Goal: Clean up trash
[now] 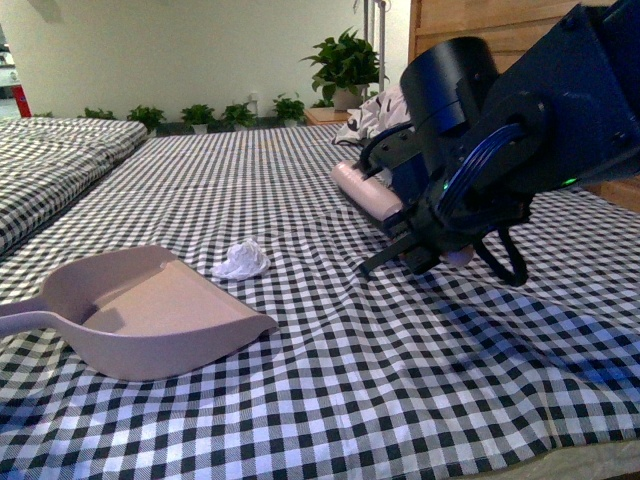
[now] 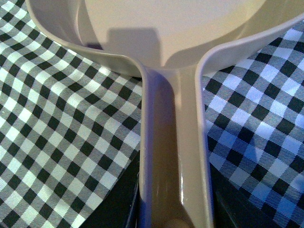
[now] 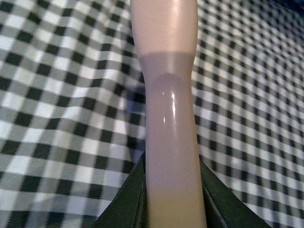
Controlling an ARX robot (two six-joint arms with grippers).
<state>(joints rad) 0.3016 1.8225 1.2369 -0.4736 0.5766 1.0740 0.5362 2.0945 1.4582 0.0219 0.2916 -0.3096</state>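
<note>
crumpled paper trash (image 1: 241, 260), white, lies on the black-and-white checked cloth (image 1: 400, 380), just beside the far open lip of the dustpan (image 1: 150, 310). dustpan sits at the left, mauve-grey, mouth toward the right, handle running off the left edge. left wrist view: left gripper (image 2: 173, 209) pinches the dustpan handle (image 2: 173, 142), dark jaws pressed to both its sides; pan bowl spreads beyond. paper well apart from the brush. right of centre, the right arm (image 1: 520, 120) hangs over the cloth, dark and bulky. right wrist view: right gripper (image 3: 173, 199) clamped on the pinkish brush handle (image 3: 168, 104), jaws against either side. brush head (image 1: 365, 190) shows pale pink behind the arm, low over the cloth. potted plants (image 1: 345, 65) along the far wall.
</note>
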